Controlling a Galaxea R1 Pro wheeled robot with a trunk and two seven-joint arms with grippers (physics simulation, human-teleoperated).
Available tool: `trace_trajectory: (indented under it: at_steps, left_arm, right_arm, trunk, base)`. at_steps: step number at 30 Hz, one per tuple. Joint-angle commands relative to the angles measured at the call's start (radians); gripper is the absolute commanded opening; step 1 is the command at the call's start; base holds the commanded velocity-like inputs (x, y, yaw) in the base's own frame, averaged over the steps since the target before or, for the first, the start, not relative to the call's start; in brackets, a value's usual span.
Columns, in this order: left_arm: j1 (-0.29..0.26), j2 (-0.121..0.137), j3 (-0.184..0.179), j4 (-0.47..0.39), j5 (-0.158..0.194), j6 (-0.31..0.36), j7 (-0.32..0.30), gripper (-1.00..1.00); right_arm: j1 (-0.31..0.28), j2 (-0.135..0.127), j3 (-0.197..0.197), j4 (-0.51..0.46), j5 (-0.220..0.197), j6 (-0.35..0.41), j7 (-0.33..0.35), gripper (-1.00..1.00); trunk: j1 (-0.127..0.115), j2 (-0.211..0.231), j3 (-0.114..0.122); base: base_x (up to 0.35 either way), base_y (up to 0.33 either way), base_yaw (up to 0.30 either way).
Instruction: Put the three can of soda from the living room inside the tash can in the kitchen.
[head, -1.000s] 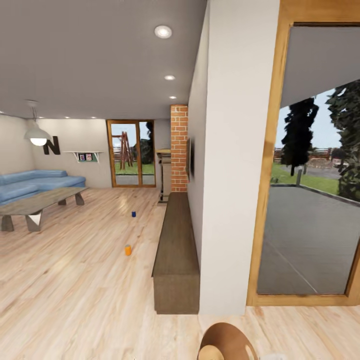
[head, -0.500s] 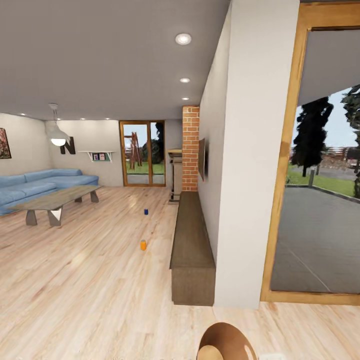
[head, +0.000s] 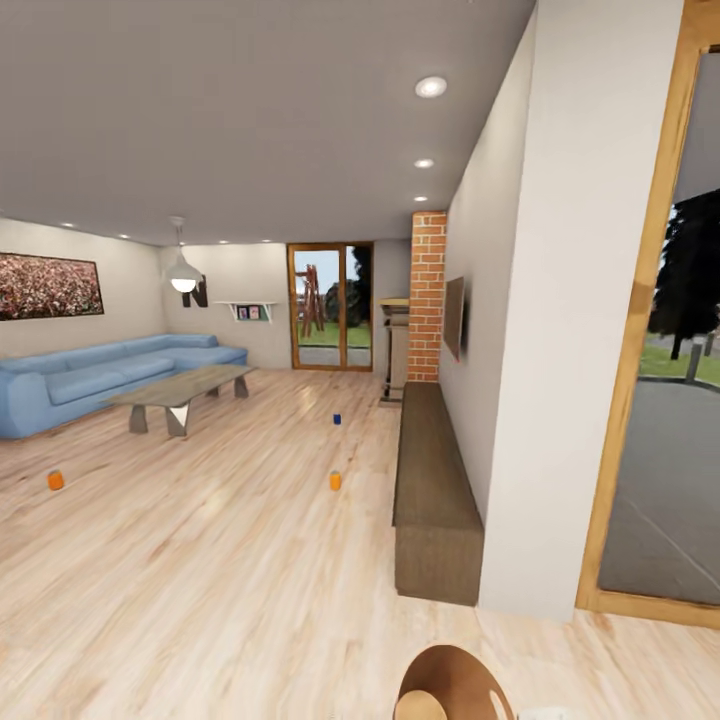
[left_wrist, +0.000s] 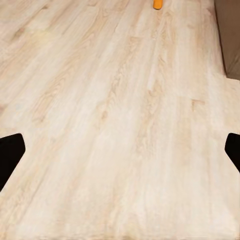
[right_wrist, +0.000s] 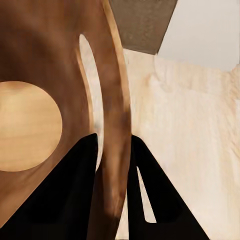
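1. My right end effector (right_wrist: 112, 140) has its two black fingers (right_wrist: 80, 190) closed on the rim of a brown wooden round thing (right_wrist: 45, 50). One finger sits on each side of the rim, and a pale disc shows inside it.
2. In the head view the same brown round thing (head: 455, 680) sits at the bottom edge, close in front of me.
3. My left end effector (left_wrist: 122, 150) is spread wide and holds nothing. Its dark fingertips (left_wrist: 10, 150) sit far apart, with bare wooden floor (left_wrist: 120, 125) between them.
4. The near orange can (left_wrist: 157, 4) stands on the floor well ahead of the left end effector, past the fingertips. It is apart from the corner of the low dark cabinet (left_wrist: 231, 35).
5. In the head view that near orange can (head: 335, 481) stands upright on the floor. It is just off the cabinet (head: 432, 490), which runs along the wall.
6. The second orange can (head: 56, 481) is on the floor far off to the left of both end effectors, in front of the blue sofa (head: 90, 372).
7. The blue can (head: 337, 419) is on the floor further ahead than the near orange can, well apart from it. It lies between the coffee table (head: 180, 388) and the cabinet.
8. All three cans are well out of reach of either end effector.
9. Further back are a brick column (head: 427, 295) at the cabinet's far end and a dark screen (head: 455, 318) on the wall.
10. A hanging lamp (head: 183, 278) and a picture (head: 50, 286) on the left wall are there too.
11. Farthest is a glass door (head: 333, 307) in a wooden frame.
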Motion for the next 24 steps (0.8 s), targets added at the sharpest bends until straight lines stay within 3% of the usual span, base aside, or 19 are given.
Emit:
trace_trajectory:
  at_steps: [1,7,10,15,20,24]
  left_arm:
    - [0.000,0.000,0.000,0.000,0.000,0.000,0.000,1.00]
    - [0.000,0.000,0.001,0.000,0.000,0.000,0.000,1.00]
    - [0.000,0.000,0.001,0.000,0.000,0.000,0.000,1.00]
    - [0.000,0.000,0.001,0.000,0.000,0.000,0.000,1.00]
    - [0.000,0.000,0.001,-0.001,0.000,0.000,0.000,1.00]
    - [0.000,0.000,0.001,0.001,0.000,-0.001,0.000,1.00]
  right_arm:
    - [-0.001,0.000,-0.007,-0.002,0.004,0.000,0.008,-1.00]
    - [-0.001,-0.005,-0.010,-0.002,0.003,-0.001,0.005,-1.00]
    - [-0.001,-0.015,-0.034,-0.001,0.004,-0.001,0.005,-1.00]
    - [-0.001,-0.068,-0.117,0.001,0.003,0.000,0.009,-1.00]
    - [-0.001,-0.129,-0.143,0.018,-0.001,-0.005,0.010,-1.00]
    - [-0.001,-0.175,-0.204,0.044,-0.036,-0.013,0.031,-1.00]
  trunk:
    - [0.000,0.000,0.000]
    - [0.000,0.000,0.000]
    - [0.000,0.000,0.000]
    - [0.000,0.000,0.000]
    - [0.000,0.000,0.000]
    - [0.000,0.000,0.000]
  base:
    - [-0.209,0.234,0.249]
    - [-0.209,0.234,0.249]
    - [-0.209,0.233,0.229]
    - [-0.209,0.233,0.170]
    - [-0.209,0.233,0.081]
    - [-0.207,0.230,0.016]
